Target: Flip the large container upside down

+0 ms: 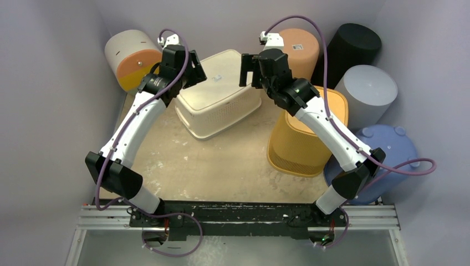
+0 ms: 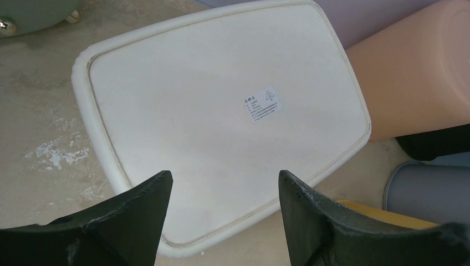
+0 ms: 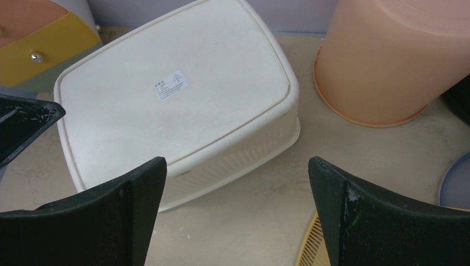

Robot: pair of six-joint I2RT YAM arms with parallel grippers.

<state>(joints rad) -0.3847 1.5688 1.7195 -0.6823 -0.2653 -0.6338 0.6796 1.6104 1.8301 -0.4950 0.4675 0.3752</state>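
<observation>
The large container is a cream-white rectangular basket (image 1: 217, 94) standing upside down on the table, flat base up with a small white label. It also shows in the left wrist view (image 2: 221, 116) and the right wrist view (image 3: 177, 105). My left gripper (image 1: 194, 69) hangs open and empty above its left end; in its own view (image 2: 224, 183) the fingers frame the base. My right gripper (image 1: 248, 69) hangs open and empty above its right end; in its own view (image 3: 237, 172) the basket's slatted side shows between the fingers.
A yellow slatted bin (image 1: 302, 138) stands upside down to the right. A peach bin (image 1: 299, 50), black bin (image 1: 352, 47), grey bin (image 1: 366, 91) and blue bin (image 1: 388, 160) crowd the right side. An orange-and-yellow cylinder (image 1: 130, 58) lies at the back left.
</observation>
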